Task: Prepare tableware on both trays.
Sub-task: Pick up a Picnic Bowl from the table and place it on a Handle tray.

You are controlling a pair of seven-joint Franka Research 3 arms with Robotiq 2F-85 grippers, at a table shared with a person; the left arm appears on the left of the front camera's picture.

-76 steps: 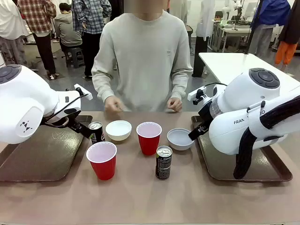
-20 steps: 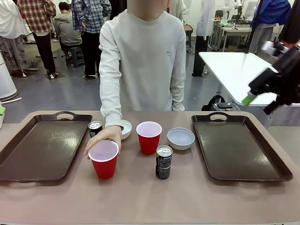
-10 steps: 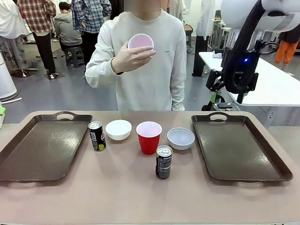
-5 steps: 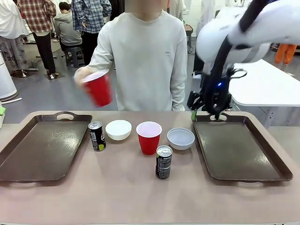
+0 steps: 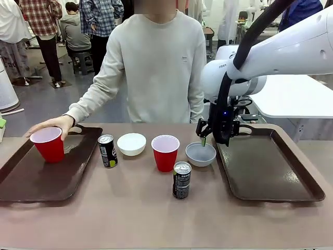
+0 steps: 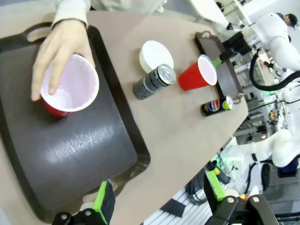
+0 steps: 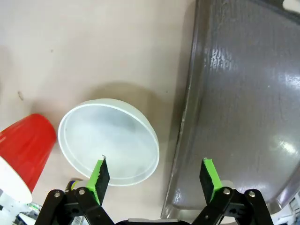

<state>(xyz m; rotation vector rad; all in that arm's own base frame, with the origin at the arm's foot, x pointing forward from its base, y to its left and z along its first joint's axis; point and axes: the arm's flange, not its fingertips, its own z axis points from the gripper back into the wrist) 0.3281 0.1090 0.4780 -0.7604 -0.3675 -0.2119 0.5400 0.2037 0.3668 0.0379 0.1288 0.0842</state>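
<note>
R gripper [image 7: 154,177]: jaws wide apart, nothing held, low over small round white bowl [image 7: 108,141]. One finger sits over the bowl, the other over the rim of the dark brown rectangular plastic right tray [image 7: 243,93], just beside it.

L gripper [image 6: 159,196]: spread, empty, high, off to side of left tray [image 6: 79,150], where person's hand [image 6: 58,51] rests on red plastic cup [image 6: 70,89].

Risk, as judged: outer finger fouls tray rim on descent, or a thin-rim pinch slips and bowl tips.

2nd bowl [image 5: 131,144], 2nd cup [image 5: 165,152] and slim dark cans [image 5: 181,179] stand on brown tabletop [image 5: 135,219] btwn trays. Busy lab behind, people about.
</note>
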